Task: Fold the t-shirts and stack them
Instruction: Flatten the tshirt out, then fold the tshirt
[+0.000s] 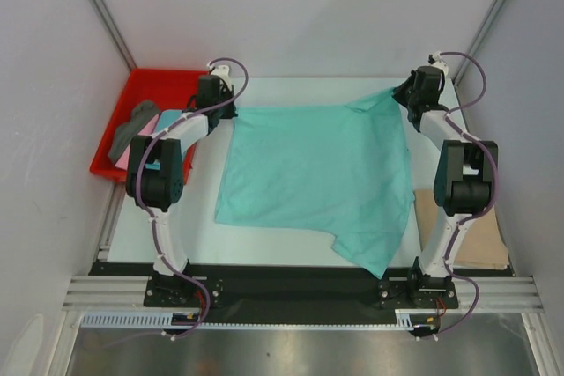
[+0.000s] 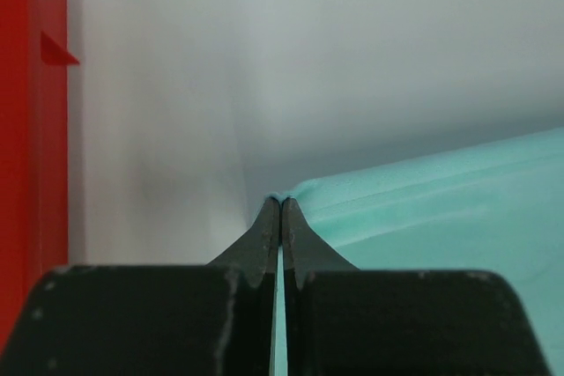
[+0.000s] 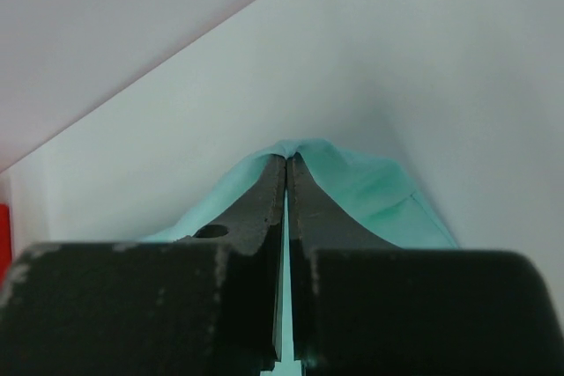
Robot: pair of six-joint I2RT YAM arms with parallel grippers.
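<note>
Soft mint-green cloth t-shirt (image 1: 308,169) lies spread on the table (image 1: 198,235), right of the red plastic tray (image 1: 145,85). Left jaws and right jaws are pinched tight on its far corners. It looks light and floppy, so edges seem best to grip.

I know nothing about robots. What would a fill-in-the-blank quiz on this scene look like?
The spread-out t-shirt is mint ____.
The left gripper and right gripper are both clamped on that ____.
The plastic tray is ____.
It stands beside the ____ arm.
Missing: green; t-shirt; red; left.
</note>
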